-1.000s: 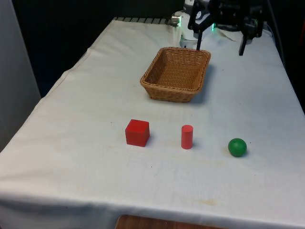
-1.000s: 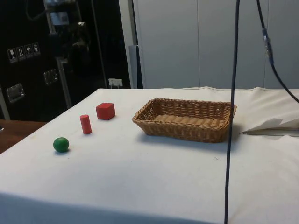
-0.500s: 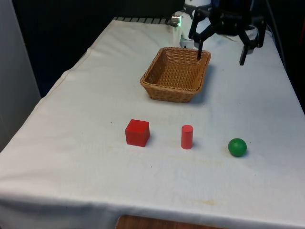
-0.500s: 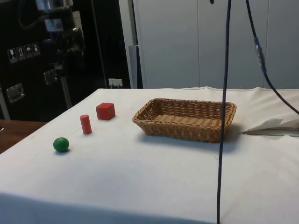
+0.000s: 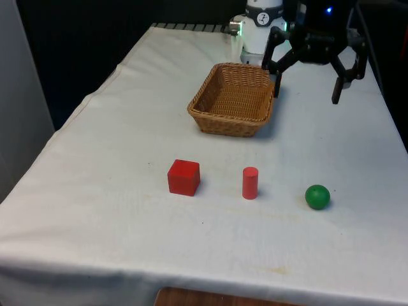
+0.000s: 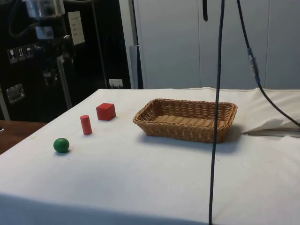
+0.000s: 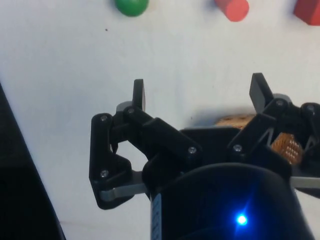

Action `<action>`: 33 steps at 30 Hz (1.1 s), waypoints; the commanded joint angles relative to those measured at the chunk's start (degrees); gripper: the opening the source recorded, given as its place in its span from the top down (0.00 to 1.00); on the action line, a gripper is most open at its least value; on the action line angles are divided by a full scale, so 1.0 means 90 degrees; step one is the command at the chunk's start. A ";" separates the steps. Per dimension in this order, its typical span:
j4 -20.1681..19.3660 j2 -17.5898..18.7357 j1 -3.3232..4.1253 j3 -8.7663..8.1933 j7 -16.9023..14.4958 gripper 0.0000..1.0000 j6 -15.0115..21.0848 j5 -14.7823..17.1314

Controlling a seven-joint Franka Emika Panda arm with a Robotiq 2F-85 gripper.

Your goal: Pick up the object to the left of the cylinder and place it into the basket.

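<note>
Red cube on cloth beside red cylinder, gripper wide open, empty, near wicker basket.

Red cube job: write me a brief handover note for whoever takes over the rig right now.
Gripper: open, holding nothing, in the air beside the woven wicker basket, on the front view's right of it.
Red wooden cube: on the white cloth, untouched, on the front view's left of the red cylinder.
Green ball: on the cylinder's other side; not part of the job.
Basket: holds nothing.
Done: nothing yet.
Left: bring the gripper over the cube, grasp it, lift, carry it to the basket and release.
</note>
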 commanded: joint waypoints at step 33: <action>-0.0089 0.0980 -0.0019 0.0242 -0.0261 0.00 0.1254 0.0866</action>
